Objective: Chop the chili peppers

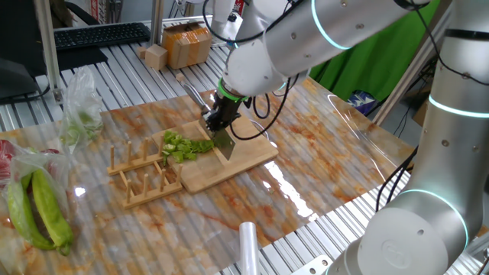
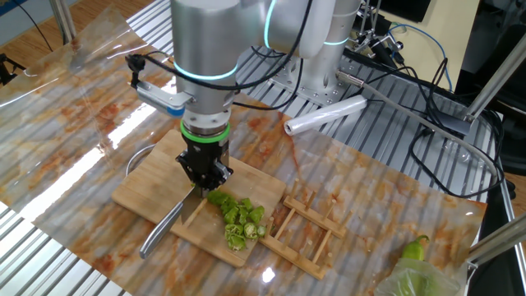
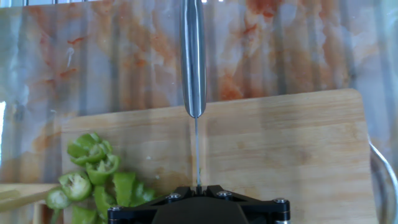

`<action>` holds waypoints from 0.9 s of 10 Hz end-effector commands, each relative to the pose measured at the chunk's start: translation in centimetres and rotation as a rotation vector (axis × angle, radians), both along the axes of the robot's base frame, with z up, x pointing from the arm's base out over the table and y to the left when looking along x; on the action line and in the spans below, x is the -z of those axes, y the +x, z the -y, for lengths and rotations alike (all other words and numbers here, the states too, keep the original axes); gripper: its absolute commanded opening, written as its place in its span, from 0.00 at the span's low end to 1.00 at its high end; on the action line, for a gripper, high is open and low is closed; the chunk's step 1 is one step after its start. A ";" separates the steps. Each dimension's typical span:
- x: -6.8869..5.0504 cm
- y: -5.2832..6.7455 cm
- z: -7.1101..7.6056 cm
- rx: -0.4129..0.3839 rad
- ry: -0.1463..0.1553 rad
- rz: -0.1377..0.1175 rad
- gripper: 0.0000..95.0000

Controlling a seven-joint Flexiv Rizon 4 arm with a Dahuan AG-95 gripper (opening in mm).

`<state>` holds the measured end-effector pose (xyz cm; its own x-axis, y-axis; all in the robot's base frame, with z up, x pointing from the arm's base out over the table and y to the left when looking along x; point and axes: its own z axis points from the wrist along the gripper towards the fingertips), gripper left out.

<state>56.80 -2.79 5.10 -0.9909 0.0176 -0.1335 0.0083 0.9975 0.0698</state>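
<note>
Small bright-green slices of the chili peppers (image 1: 183, 147) (image 2: 238, 218) (image 3: 93, 177) lie in a heap on the wooden cutting board (image 1: 244, 156) (image 2: 148, 185) (image 3: 280, 143). My gripper (image 1: 221, 114) (image 2: 205, 168) (image 3: 198, 186) is shut on a knife, gripping it by the top of the blade. The blade (image 1: 224, 143) (image 3: 196, 155) stands edge-down on the board just beside the heap. The steel handle (image 1: 195, 95) (image 2: 160, 234) (image 3: 193, 56) sticks out past the board's edge.
A wooden peg rack (image 1: 141, 172) (image 2: 308, 234) lies against the board next to the slices. Bigger yellow-green peppers (image 1: 38, 206) (image 2: 415, 247) sit in plastic bags near the table's edge. A roll of film (image 1: 248, 244) (image 2: 325, 115) lies by the mat. A cardboard box (image 1: 187, 42) stands at the back.
</note>
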 end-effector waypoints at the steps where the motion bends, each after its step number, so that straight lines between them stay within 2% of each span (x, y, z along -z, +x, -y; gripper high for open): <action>1: -0.7 0.0 0.0 -0.003 0.014 -0.016 0.00; 6: -1.4 -0.2 0.9 -0.045 -0.018 -0.016 0.00; 9: -1.3 -0.3 1.5 -0.055 -0.012 -0.018 0.00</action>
<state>56.66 -4.40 6.13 -0.9924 -0.0383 -0.1169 -0.0453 0.9973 0.0583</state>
